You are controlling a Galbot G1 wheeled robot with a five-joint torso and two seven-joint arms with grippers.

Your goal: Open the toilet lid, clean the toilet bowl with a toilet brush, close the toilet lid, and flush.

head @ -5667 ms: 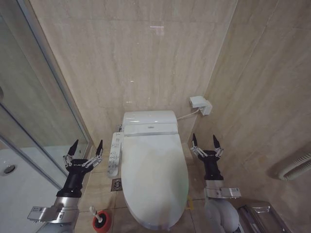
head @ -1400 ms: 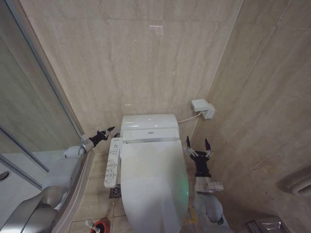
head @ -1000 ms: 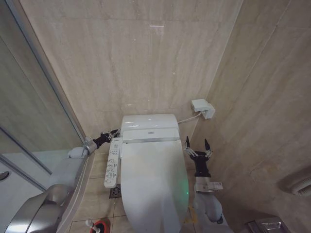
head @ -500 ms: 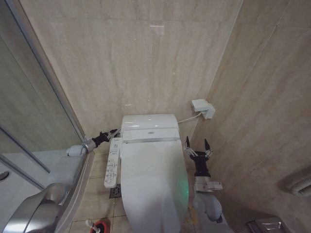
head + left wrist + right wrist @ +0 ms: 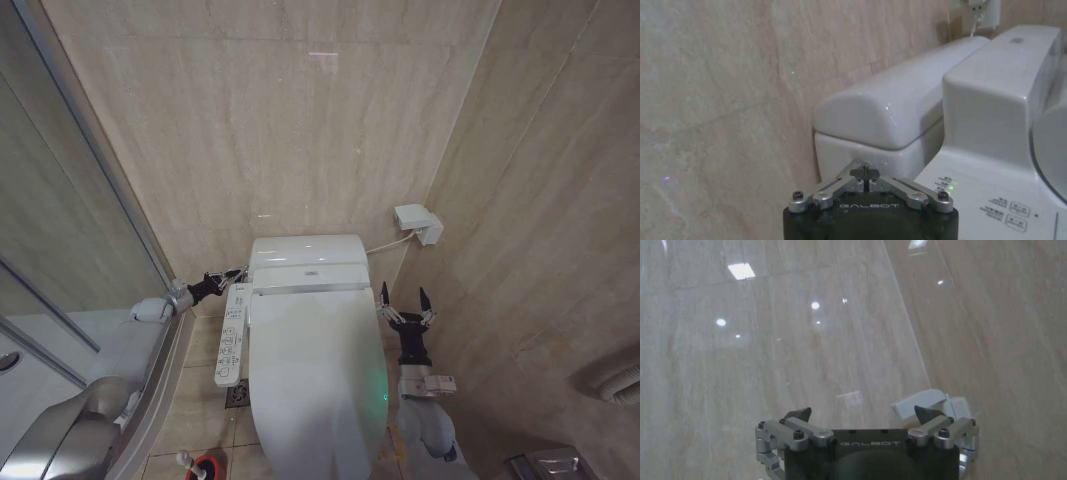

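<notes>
Head view, left side: my left gripper reaches to the back left corner of the toilet, fingers pinched together on nothing, just beside the button panel.
Head view, right side: my right gripper stands upright beside the toilet, fingers spread wide, holding nothing.
Head view, lid: lid lies flat and closed over the bowl; brush stands in its red cup on the floor to the left, well apart from both grippers.
Left wrist view: left gripper tips meet, pointing at the tank corner near the wall.
Right wrist view: right gripper is spread and faces the wall and a socket.
Handling: I judge the lid light, stiff and slick, so I'd hook under its front edge rather than pinch it.
</notes>
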